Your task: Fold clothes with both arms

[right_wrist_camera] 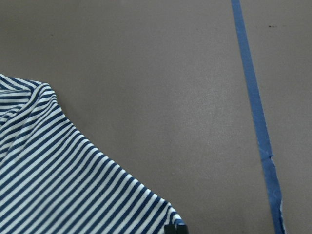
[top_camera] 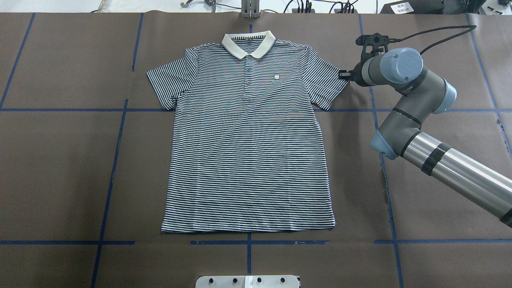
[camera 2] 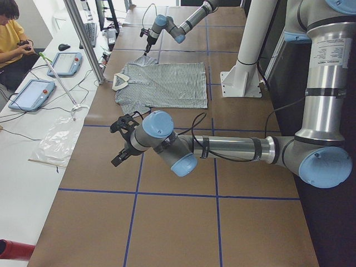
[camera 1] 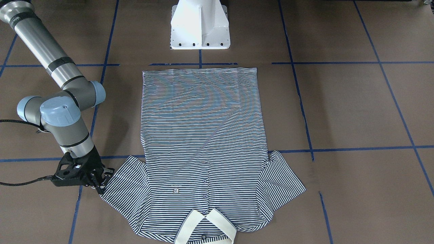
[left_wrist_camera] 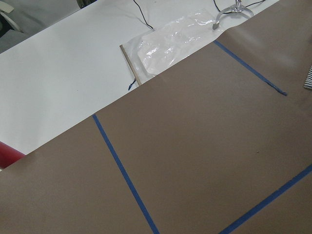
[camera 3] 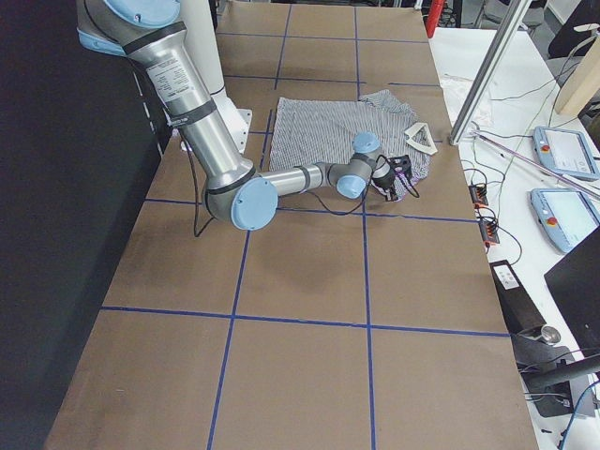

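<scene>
The striped polo shirt (camera 1: 203, 135) (top_camera: 248, 152) lies flat and face up on the brown table, collar (top_camera: 249, 42) toward the far side from the robot. My right gripper (camera 1: 101, 187) (top_camera: 343, 75) sits low at the outer edge of the shirt's sleeve (right_wrist_camera: 58, 185) on my right side. Its fingers come together on the sleeve hem, and one fingertip (right_wrist_camera: 175, 228) shows at the hem corner. My left gripper (camera 2: 119, 150) hovers over bare table well off the shirt's other sleeve. It shows only in the exterior left view, and it is open.
The white pedestal base (camera 1: 200, 23) stands at the shirt's hem side. Blue tape lines (top_camera: 116, 160) grid the brown table cover. A white side bench with tablets (camera 2: 33, 92), a plastic sheet (left_wrist_camera: 175, 39) and a seated person (camera 2: 11, 33) runs along the far edge.
</scene>
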Controlling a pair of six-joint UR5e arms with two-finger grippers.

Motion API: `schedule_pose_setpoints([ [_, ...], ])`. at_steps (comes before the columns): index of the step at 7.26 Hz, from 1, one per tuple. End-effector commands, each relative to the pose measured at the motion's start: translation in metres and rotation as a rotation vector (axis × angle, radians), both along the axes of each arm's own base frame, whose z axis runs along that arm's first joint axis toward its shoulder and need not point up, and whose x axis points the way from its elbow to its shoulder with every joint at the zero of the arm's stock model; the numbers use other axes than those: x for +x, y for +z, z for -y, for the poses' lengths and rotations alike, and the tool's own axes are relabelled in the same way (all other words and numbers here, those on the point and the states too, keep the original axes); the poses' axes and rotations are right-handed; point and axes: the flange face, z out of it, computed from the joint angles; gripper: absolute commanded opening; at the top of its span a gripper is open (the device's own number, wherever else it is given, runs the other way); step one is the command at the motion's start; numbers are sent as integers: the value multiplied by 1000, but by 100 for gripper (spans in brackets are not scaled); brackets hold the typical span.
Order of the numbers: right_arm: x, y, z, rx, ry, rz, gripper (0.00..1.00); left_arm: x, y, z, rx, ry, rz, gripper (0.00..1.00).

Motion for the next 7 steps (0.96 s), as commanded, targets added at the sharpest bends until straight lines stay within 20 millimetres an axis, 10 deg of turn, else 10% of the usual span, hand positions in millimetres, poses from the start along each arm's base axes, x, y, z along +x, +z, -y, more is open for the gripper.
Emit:
schedule_pose_setpoints([
  [1,-4,-23,6,10,5,15,0,0,0,0,1,0,0,100],
  [3,-16,-97,20,-57,66,-24,0,0,0,0,0,0,0,100],
  [5,-96,-196,0,-150,228,-19,0,0,0,0,-1,-1,-1,100],
  [7,-160,-225,-7,-173,314,-28,0,0,-1,0,1,-1,-1,100],
])
